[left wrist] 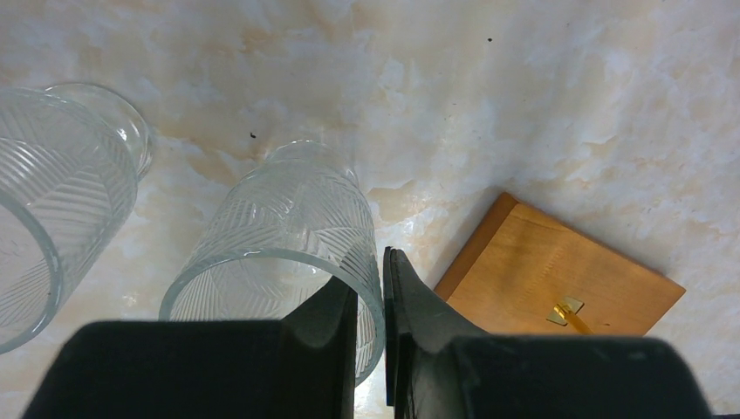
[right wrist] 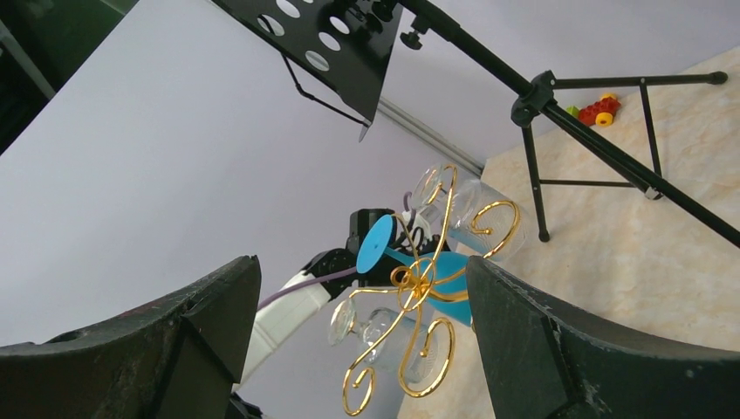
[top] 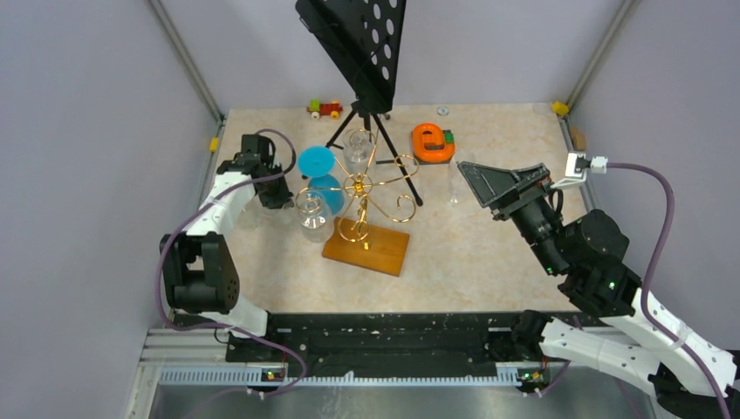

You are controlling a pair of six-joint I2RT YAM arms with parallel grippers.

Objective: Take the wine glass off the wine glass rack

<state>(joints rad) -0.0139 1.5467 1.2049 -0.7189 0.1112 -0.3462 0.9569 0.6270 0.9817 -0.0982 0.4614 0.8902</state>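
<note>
1. The left tool (left wrist: 368, 271) is narrow: its 2 black fingers (left wrist: 336, 319) pinch the rim wall of a clear glass (left wrist: 288, 236), 1 finger inside the bowl and 1 outside.
2. That glass is ribbed with a chevron pattern. Its stem and foot are hidden behind the bowl, so I cannot tell whether it hangs on the rack (top: 362, 188). It lies left of the base (left wrist: 541, 271), apart from it.
3. A 2nd glass (left wrist: 52, 201) of the same ribbed kind is cut off at the left edge of the left wrist view.
4. From above, the clear glasses are faint against the desk (top: 489, 244), and the left tool (top: 277, 196) sits just left of the rack.
5. The rack is thin gold wire with curled scroll arms around a post. Its base is flat, rectangular orange-brown wood.
6. A blue glass (top: 327, 192) hangs tilted on the rack, its round foot towards the left arm.
7. The right tool (right wrist: 362, 262) is wide and holds nothing. It sits well right of the rack and faces it.
8. A black perforated stand (top: 358, 44) on a tripod rises behind the rack, its top cut off.
</note>
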